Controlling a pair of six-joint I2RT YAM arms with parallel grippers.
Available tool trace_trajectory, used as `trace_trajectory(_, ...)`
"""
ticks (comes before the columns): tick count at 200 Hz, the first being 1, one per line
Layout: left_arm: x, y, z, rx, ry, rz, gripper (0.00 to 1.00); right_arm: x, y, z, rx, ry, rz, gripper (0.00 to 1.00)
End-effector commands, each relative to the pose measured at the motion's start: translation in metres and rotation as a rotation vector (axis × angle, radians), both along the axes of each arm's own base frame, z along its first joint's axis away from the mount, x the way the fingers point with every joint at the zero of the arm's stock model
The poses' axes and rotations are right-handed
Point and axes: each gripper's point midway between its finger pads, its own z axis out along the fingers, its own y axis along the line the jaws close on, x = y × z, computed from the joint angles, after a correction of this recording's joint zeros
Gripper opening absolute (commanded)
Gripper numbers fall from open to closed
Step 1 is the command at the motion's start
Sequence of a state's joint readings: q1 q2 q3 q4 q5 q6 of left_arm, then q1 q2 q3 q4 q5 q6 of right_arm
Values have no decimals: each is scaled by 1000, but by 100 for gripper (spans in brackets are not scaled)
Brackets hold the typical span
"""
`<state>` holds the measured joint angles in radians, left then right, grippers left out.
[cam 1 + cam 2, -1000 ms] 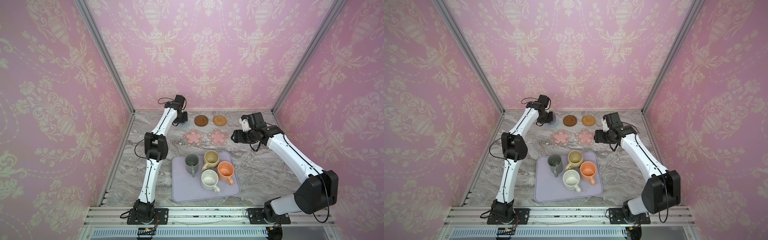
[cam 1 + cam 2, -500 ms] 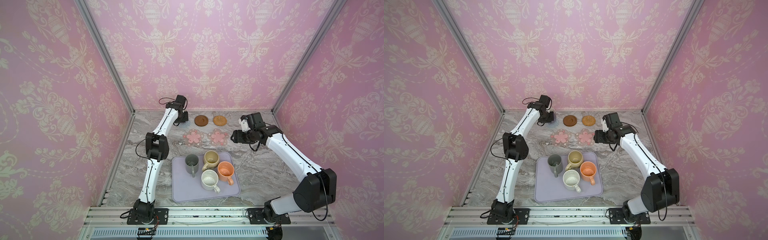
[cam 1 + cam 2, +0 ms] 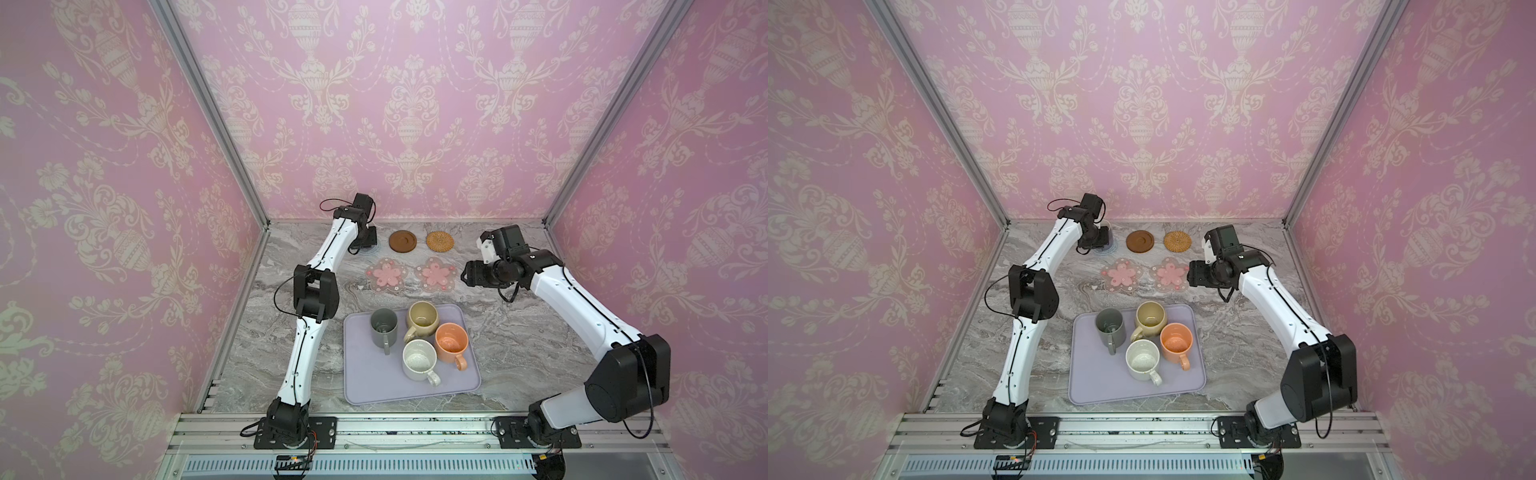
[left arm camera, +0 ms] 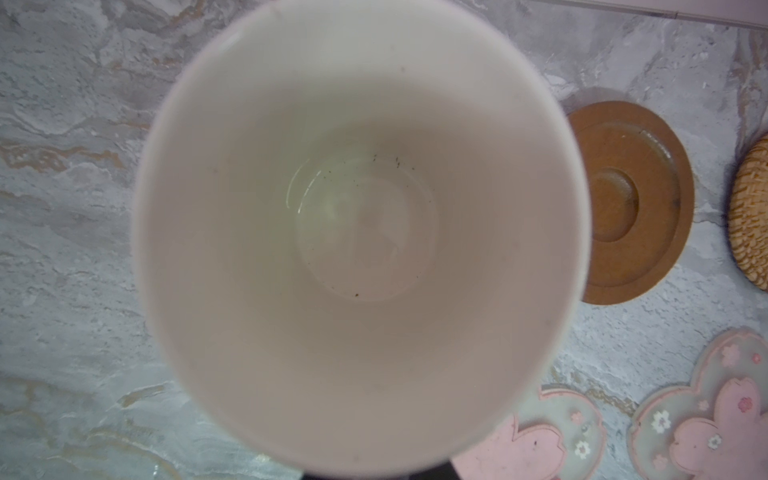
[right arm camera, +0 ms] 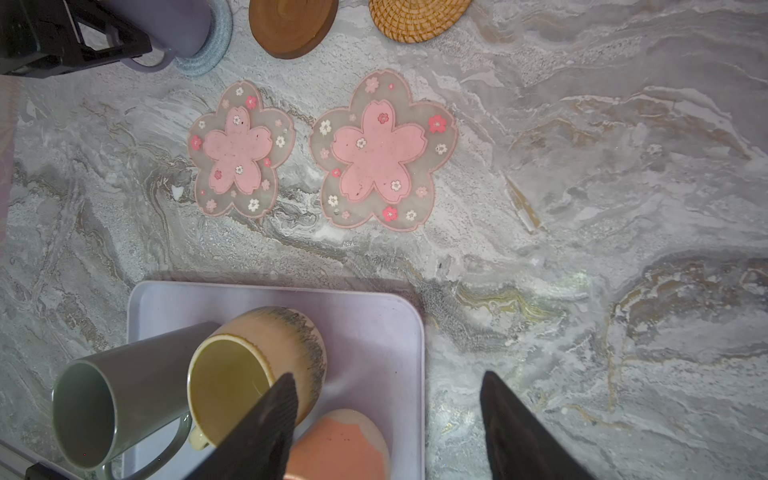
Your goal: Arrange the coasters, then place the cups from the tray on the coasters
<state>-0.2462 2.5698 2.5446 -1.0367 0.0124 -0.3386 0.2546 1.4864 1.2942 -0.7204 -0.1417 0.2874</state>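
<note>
Hardly anything has shifted since a second ago; both my arms sit almost where they were. My left gripper (image 5: 133, 52) is clenched on the handle of the lavender cup (image 5: 166, 25) at the far left of the desk (image 3: 519, 332). The cup stands upright over the light blue coaster (image 5: 218, 41); I cannot tell whether its base touches. Its white inside, with a few dark specks, fills the left wrist view.

Just beside it lies the dark brown coaster (image 3: 402, 240), then the rattan coaster (image 3: 439, 240). Nearer me lie a pink flower coaster (image 3: 386, 275) and a second pink flower coaster (image 3: 435, 273), side by side, apart.

My right gripper (image 5: 386, 376) hangs released near that second one and the far right corner of the tray (image 3: 374, 386). On the tray the dark grey cup (image 3: 383, 328), beige cup (image 3: 422, 319), orange cup (image 3: 451, 341) and white speckled cup (image 3: 419, 359) stand close together.
</note>
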Motion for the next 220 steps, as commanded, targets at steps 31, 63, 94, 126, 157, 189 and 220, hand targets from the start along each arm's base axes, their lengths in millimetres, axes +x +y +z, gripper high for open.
trace_trajectory(31, 10, -2, 16, 21, -63, 20, 0, 3, 1, 0, 10, 4, 10, 71)
trace_trajectory(63, 9, 0, 16, 33, -59, 23, 0, 4, 2, 1, 12, 0, 10, 71)
trace_trajectory(94, 6, 0, 11, 40, -45, 24, 0, 3, 1, -1, 12, 5, 7, 71)
trace_trajectory(126, 4, 1, 9, 45, -34, 28, 2, 1, 1, -1, 15, 5, 8, 71)
trace_trajectory(157, 3, 0, 9, 42, -28, 27, 10, -1, 1, -2, 16, 5, 6, 71)
trace_trajectory(189, 1, 0, 7, 43, -20, 25, 18, -2, 0, -2, 17, 5, 7, 72)
trace_trajectory(220, 0, 0, 10, 41, -19, 31, 26, -3, 0, -2, 17, 5, 5, 71)
